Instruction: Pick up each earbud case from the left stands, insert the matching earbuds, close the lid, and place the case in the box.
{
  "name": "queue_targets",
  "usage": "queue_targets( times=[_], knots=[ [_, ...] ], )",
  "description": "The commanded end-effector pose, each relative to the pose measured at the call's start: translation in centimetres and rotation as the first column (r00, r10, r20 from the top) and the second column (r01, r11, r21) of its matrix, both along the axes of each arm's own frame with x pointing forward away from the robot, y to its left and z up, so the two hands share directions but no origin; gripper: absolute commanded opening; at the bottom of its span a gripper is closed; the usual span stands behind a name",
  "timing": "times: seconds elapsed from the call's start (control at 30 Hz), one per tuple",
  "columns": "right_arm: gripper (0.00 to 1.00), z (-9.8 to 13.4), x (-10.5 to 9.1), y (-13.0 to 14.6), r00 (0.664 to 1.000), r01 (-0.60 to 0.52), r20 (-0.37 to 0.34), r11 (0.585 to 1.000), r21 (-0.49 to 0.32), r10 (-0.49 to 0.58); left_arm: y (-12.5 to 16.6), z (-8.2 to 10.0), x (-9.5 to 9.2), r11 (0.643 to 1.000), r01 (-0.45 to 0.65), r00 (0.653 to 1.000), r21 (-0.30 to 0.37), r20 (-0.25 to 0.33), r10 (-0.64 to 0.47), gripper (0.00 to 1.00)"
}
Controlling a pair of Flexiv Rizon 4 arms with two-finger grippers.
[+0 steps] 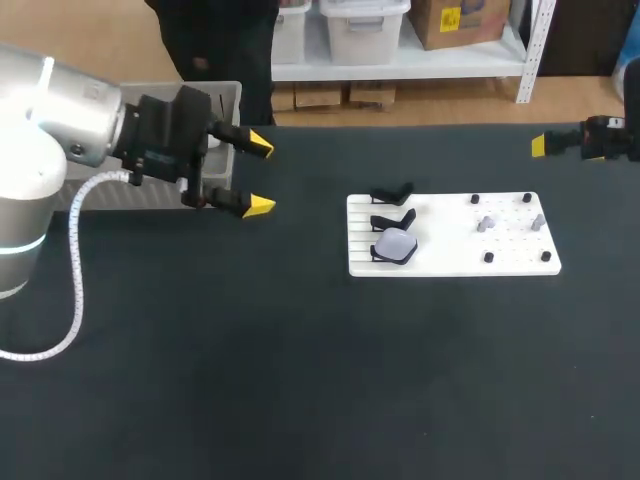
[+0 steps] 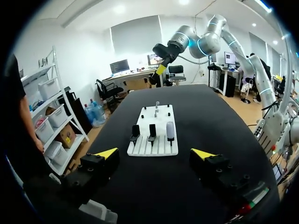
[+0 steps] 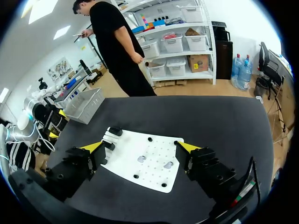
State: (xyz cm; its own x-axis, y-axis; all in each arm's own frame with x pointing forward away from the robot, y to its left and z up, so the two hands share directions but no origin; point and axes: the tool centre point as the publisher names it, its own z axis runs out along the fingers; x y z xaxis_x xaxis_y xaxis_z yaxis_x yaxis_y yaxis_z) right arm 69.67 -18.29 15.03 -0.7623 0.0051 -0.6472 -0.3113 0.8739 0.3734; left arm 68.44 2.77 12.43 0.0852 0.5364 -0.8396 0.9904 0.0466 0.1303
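Earbud case [image 1: 394, 243]: one unit, pale and rounded, seated on the stand nearest the robot among three black stands [image 1: 392, 193] at the left end of the white board [image 1: 450, 262]. Two grey earbuds [image 1: 485, 223] lie on the board's right half. Left gripper [image 1: 250, 177] and right gripper [image 3: 140, 147] are both spread wide, empty, and well apart from the board.

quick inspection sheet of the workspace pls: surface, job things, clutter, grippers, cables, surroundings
surface: black table, white board on it
job's things: one earbud case on a stand, two stands empty; grey earbuds on the board; grey box near the left gripper
clutter: nothing seen
grippers: left jaws open, empty; right gripper jaws open, empty
cables: white hose hangs from left arm
surroundings: nothing seen reaching over the table
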Motion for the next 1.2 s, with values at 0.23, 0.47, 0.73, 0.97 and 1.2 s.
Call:
queue_targets(
  times=[0.23, 0.47, 0.73, 0.97, 1.2],
  knots=[
    [1.0, -0.1, 0.1, 0.0, 1.0, -0.002, 0.001, 1.0, 0.002, 0.002, -1.6, -1.5, -0.9, 0.997, 0.077, 0.995, -0.015, -0.067, -0.078, 1.0],
    [1.0, -0.1, 0.1, 0.0, 1.0, -0.002, 0.001, 1.0, 0.002, 0.002, -3.9, -2.5, -3.0, 0.998, 0.06, 0.994, -0.021, -0.09, -0.061, 1.0],
    [1.0, -0.1, 0.1, 0.0, 1.0, -0.002, 0.001, 1.0, 0.002, 0.002, -6.0, -3.9, -5.2, 0.999, 0.042, 0.994, -0.034, -0.098, -0.045, 1.0],
    [1.0, -0.1, 0.1, 0.0, 1.0, -0.002, 0.001, 1.0, 0.002, 0.002, -6.5, -4.8, -5.6, 0.998, 0.012, 0.994, -0.064, -0.106, -0.019, 1.0],
    [1.0, -0.1, 0.1, 0.0, 1.0, -0.002, 0.001, 1.0, 0.002, 0.002, -6.7, -4.4, -5.2, 0.996, 0.037, 0.995, -0.083, -0.089, -0.044, 1.0]
  ],
)
